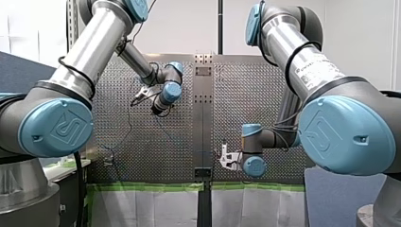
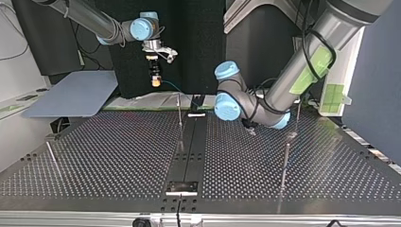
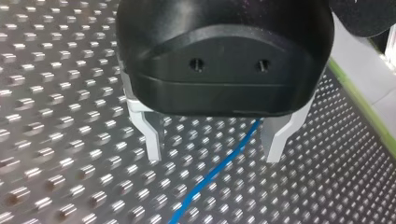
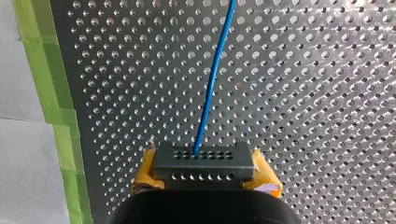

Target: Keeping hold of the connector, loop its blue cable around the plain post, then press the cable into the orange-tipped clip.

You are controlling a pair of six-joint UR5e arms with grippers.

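My right gripper (image 4: 205,184) has its yellow pads shut on a grey connector (image 4: 203,162) with rows of small holes. The blue cable (image 4: 212,84) leaves the connector and runs straight ahead over the perforated plate. In the top view this gripper (image 2: 154,78) hangs high over the table's far edge, and the cable (image 2: 177,91) drops from it toward a thin post (image 2: 179,113). My left gripper (image 3: 215,149) hovers low over the plate, its pale metal fingers (image 3: 152,135) wide apart. The blue cable (image 3: 219,168) lies on the plate below the gap, touching neither finger. No orange-tipped clip can be made out.
More thin upright posts (image 2: 286,161) (image 2: 52,158) stand on the perforated table (image 2: 118,156), which a black rail (image 2: 191,142) divides down the middle. Green tape (image 4: 51,93) marks the plate's edge beside my right gripper. A grey board (image 2: 71,94) lies at the top view's left.
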